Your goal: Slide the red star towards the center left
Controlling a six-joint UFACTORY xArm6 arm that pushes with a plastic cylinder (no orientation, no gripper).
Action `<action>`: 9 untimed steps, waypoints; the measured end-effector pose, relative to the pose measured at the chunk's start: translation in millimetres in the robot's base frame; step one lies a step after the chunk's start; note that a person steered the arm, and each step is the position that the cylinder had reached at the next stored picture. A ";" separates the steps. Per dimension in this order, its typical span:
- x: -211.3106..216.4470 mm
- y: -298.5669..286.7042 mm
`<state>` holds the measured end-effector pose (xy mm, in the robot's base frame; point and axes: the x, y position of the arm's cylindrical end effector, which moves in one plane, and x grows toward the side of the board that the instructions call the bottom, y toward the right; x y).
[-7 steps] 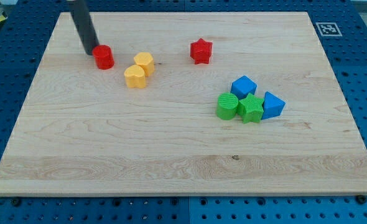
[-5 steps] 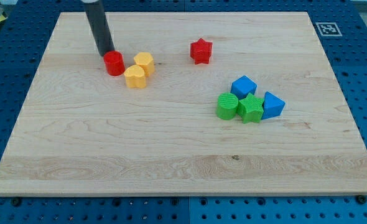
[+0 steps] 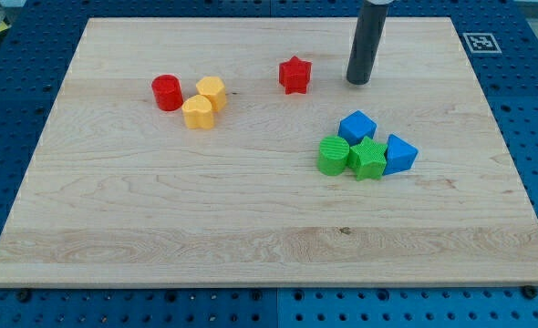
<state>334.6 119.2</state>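
My tip [image 3: 357, 81], a bare rod with no fingers to open, stands right of the red star [image 3: 294, 75]; push squarely leftward, angling down past the yellow blocks [image 3: 203, 102].

The pale wooden counter [image 3: 251, 210] carries eight small blocks. Near the view's top sits the red star [image 3: 294, 75], with my tip [image 3: 357, 82] just to its right, apart from it. Toward the view's left stand a red cylinder [image 3: 167, 93] and two yellow blocks [image 3: 204, 102] touching each other. Right of centre, a blue cube [image 3: 357, 126], green cylinder [image 3: 333, 155], green star [image 3: 368, 158] and blue block [image 3: 398, 154] huddle together.
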 end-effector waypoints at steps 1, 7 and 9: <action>0.0 -23.1; -4.6 -182.8; -37.3 -146.8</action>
